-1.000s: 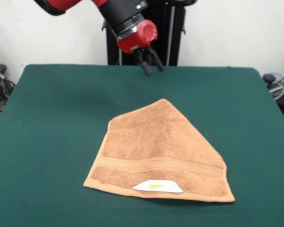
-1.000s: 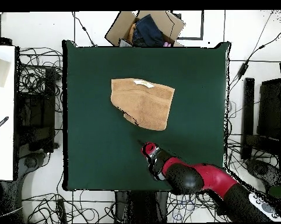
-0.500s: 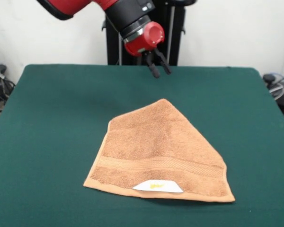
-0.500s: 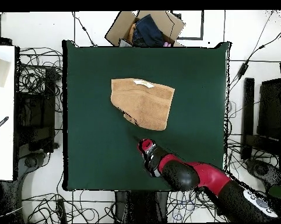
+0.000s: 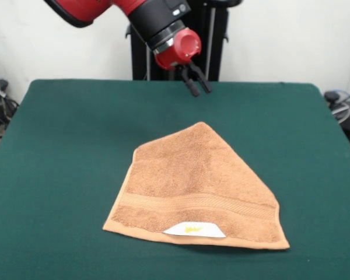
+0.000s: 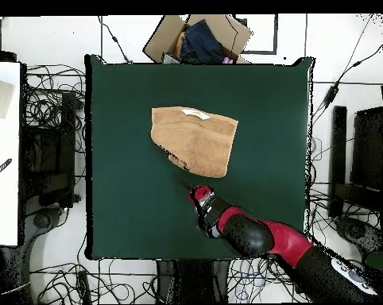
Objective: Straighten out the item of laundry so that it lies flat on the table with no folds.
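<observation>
On the worktop (image 5: pixel 58 146) you see the folded towel (image 5: pixel 195 186), banded long edge nearest, peak pointing at the raised end effector (image 5: pixel 197 86), wide open, empty.

You have one orange-tan towel (image 5: pixel 195 185) with one white label (image 5: pixel 194 230), on one green table (image 5: pixel 64 146), under one red arm with one gripper (image 5: pixel 196 83); one cardboard box (image 6: pixel 198 37) sits beyond.

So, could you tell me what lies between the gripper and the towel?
Nothing: only bare green table separates the gripper from the orange towel, clearest in the overhead view.
</observation>
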Motion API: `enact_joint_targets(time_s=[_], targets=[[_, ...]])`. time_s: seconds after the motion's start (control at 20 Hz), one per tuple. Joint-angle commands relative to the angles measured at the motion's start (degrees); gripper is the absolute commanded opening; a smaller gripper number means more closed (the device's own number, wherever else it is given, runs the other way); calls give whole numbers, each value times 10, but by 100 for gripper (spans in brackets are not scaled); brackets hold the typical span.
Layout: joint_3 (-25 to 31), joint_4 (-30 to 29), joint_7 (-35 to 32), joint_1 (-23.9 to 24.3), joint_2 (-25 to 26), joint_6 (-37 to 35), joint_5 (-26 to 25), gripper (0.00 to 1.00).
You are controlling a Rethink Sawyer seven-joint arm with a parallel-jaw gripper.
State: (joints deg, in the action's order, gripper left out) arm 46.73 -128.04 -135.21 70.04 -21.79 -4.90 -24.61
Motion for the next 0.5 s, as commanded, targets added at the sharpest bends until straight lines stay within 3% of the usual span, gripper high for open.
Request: enact_joint_targets(time_s=[0.05, 0.5], targets=[[2, 26, -75, -6, 30, 28, 48, 100], [-8, 70, -57, -24, 64, 13, 64, 100]])
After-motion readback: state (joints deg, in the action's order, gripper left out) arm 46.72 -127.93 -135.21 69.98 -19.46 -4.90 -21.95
